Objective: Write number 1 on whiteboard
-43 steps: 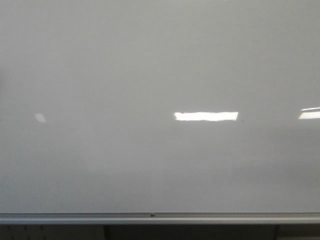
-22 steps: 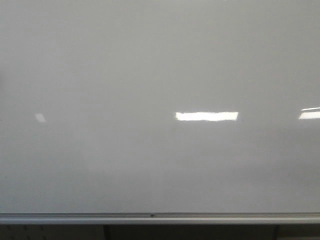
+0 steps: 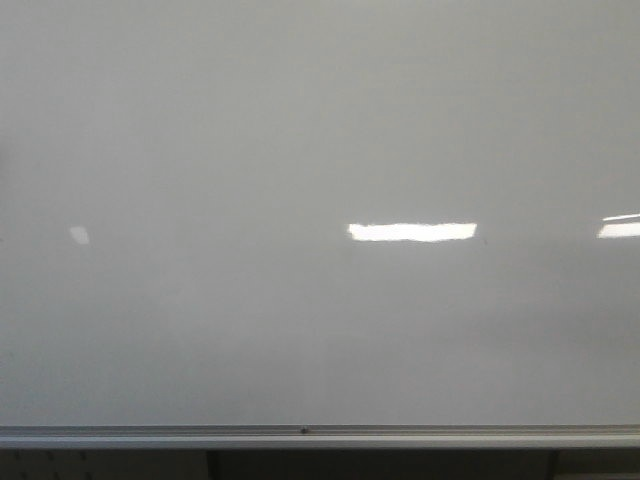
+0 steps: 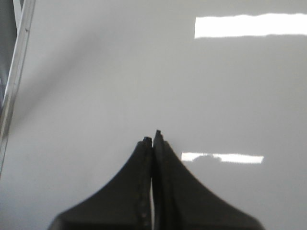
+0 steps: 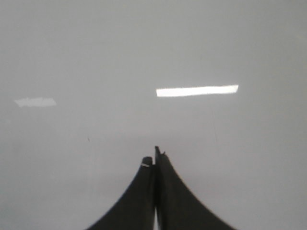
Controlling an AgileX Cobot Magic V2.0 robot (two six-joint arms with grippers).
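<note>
The whiteboard (image 3: 300, 150) is a large glossy white-grey board that fills the front view, with a silver frame rail (image 3: 300, 436) along its lower edge. No black stroke of the number 1 shows on it in any view. Neither gripper shows in the front view. In the left wrist view my left gripper (image 4: 152, 136) is shut and empty, facing the board (image 4: 96, 72). In the right wrist view my right gripper (image 5: 153, 158) is shut and empty, facing the board (image 5: 96, 48). No marker is in view.
Bright rectangular light reflections (image 3: 412, 232) lie on the board. The board's aluminium side rail (image 4: 14, 81) shows in the left wrist view. A dark strip (image 3: 380, 465) runs below the lower rail.
</note>
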